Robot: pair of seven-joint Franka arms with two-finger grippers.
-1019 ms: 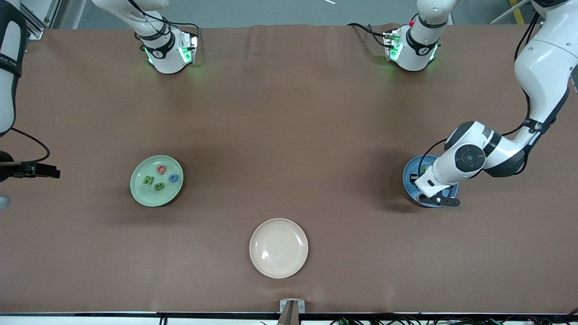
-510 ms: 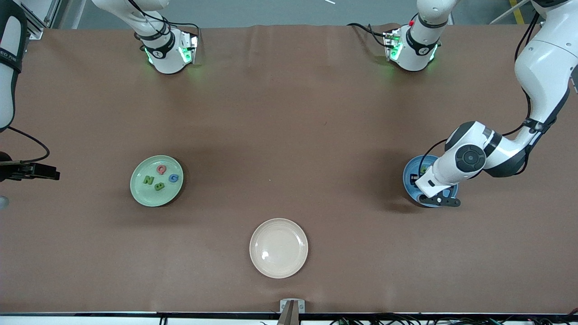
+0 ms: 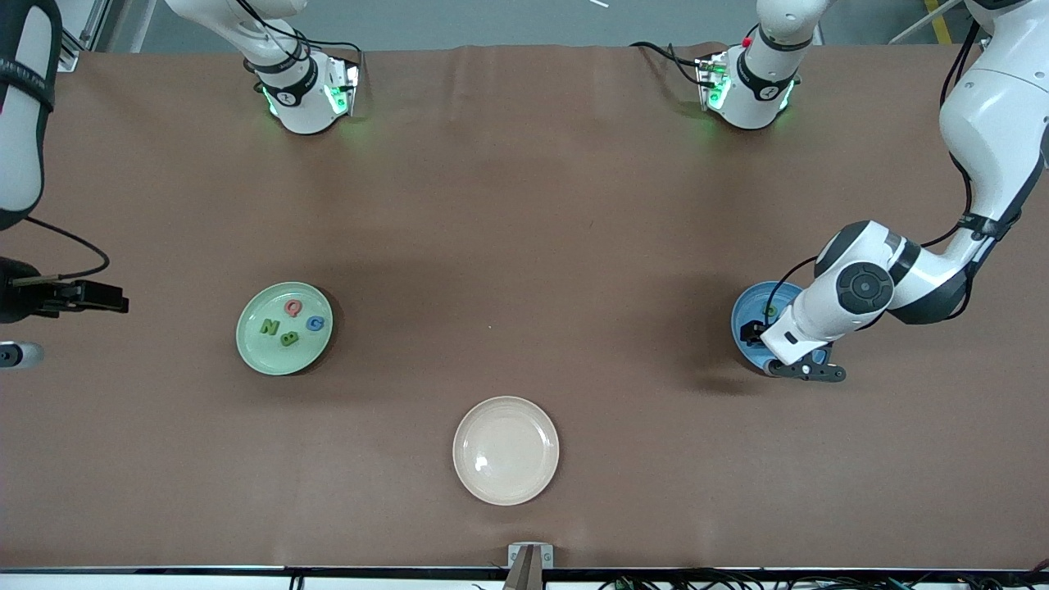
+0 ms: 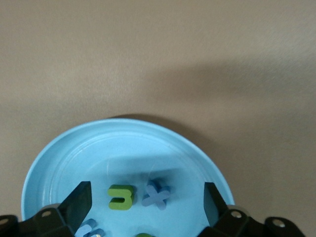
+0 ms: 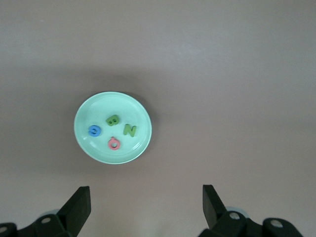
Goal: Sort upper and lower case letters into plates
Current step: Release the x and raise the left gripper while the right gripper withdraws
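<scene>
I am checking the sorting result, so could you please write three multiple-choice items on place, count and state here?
1. Where is the left end effector?
A. over the blue plate
B. over the beige plate
C. over bare cloth

2. How many letters lie in the green plate?
A. two
B. four
C. six

3. The left end effector is:
A. open and empty
B. shut on a letter
C. shut on a plate

Key: A, its wrist view looks into that plate; B, Q, G, N, B; A, its fingers stand apart, holding nothing.
</scene>
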